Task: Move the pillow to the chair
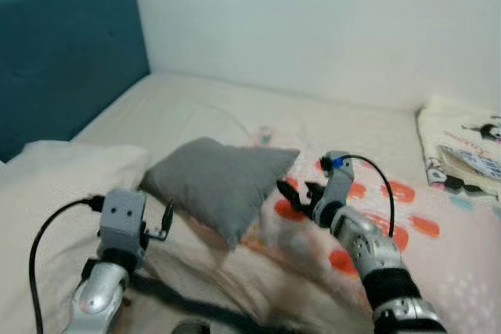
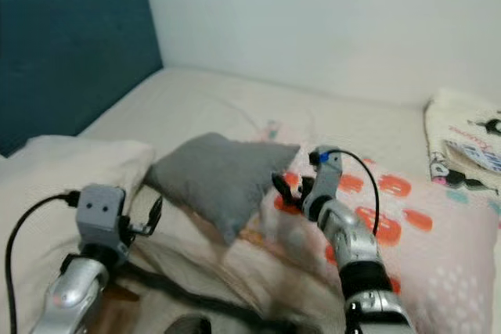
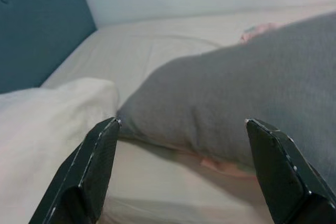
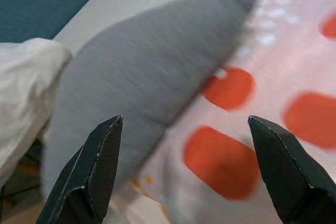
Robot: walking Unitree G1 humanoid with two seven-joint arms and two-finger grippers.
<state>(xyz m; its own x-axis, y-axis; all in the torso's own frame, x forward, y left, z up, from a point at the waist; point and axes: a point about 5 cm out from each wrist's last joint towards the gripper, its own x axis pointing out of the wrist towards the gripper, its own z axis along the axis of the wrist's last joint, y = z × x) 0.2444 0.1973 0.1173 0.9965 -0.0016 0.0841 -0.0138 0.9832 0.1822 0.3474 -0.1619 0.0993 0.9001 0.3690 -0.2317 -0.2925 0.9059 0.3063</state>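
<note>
On my left: left gripper (image 1: pixel 166 220), fingers spread wide, holding nothing, just beside the near-left corner of the pillow (image 1: pixel 219 181). Centre: one grey pillow, lying on the bed (image 1: pixel 180 107) between a white pillow (image 1: pixel 63 185) and a spotted pillow (image 1: pixel 438 248). On my right: right gripper (image 1: pixel 301 193), wide open, empty, over the spotted pillow beside the grey pillow's right edge. Two grippers counted.

The grey pillow (image 1: pixel 221 180) lies on the bed (image 1: pixel 188 107) with bare sheet behind it up to the wall (image 1: pixel 313 21), so the far side is free to reach. On its left a cream pillow (image 1: pixel 55 185) presses against its edge, and on its right the spotted pillow (image 1: pixel 423 232) lies close against it. The 2 grippers, left gripper (image 1: pixel 166 220) and right gripper (image 1: pixel 301 197), hang with fingers spread just short of the pillow, 1 on each side.
</note>
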